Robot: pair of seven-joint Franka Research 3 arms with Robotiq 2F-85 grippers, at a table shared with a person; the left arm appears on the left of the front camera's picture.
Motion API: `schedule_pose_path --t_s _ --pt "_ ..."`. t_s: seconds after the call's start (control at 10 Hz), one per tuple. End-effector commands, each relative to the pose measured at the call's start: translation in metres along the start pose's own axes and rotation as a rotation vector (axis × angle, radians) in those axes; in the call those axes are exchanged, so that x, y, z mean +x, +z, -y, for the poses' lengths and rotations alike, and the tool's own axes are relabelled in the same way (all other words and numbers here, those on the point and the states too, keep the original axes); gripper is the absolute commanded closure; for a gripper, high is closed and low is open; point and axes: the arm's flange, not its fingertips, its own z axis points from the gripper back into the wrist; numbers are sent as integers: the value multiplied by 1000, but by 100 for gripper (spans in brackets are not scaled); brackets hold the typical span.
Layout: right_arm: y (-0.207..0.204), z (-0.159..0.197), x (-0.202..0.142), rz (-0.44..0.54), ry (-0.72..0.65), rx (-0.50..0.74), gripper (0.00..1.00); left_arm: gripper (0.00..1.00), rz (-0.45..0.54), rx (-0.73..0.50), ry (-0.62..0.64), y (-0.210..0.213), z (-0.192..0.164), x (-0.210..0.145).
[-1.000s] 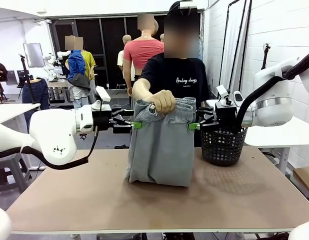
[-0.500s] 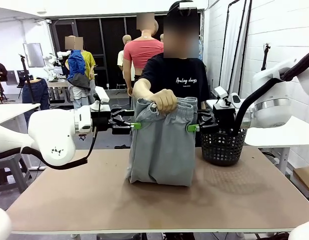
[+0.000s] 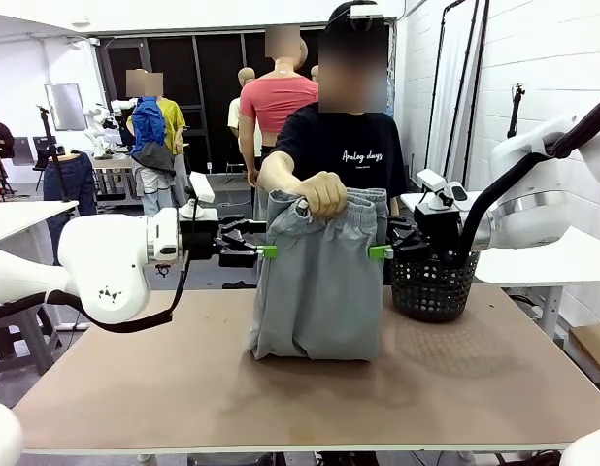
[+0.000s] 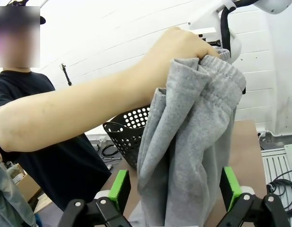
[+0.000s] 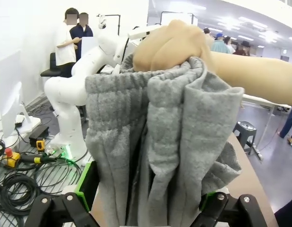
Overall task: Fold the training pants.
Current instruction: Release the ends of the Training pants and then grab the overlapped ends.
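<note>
basket (image 3: 433, 286): blk mesh, upright on table, far side, to my R
table (image 3: 310, 398): brown top, I look across it
cables (image 5: 16, 182): blk tangle on floor

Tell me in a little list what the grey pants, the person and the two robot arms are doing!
pants: grey training pants hang upright, lower end resting on the table
held by: person's hand, clutching them at the top
left side: left gripper open, pants' edge between its fingers
right side: right gripper open, pants' other edge between its fingers
nearby: black basket on the table, right of the pants
</note>
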Motion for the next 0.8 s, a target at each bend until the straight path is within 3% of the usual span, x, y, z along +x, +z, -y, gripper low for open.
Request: schedule_pose_path --t_s 0.0,0.7 --pt "8 -3 3 -4 -22 27 0 0 -5 -21 -18 5 5 -5" --pt "-20 -3 -2 15 36 -59 0 0 10 -31 -8 -11 7 -2"
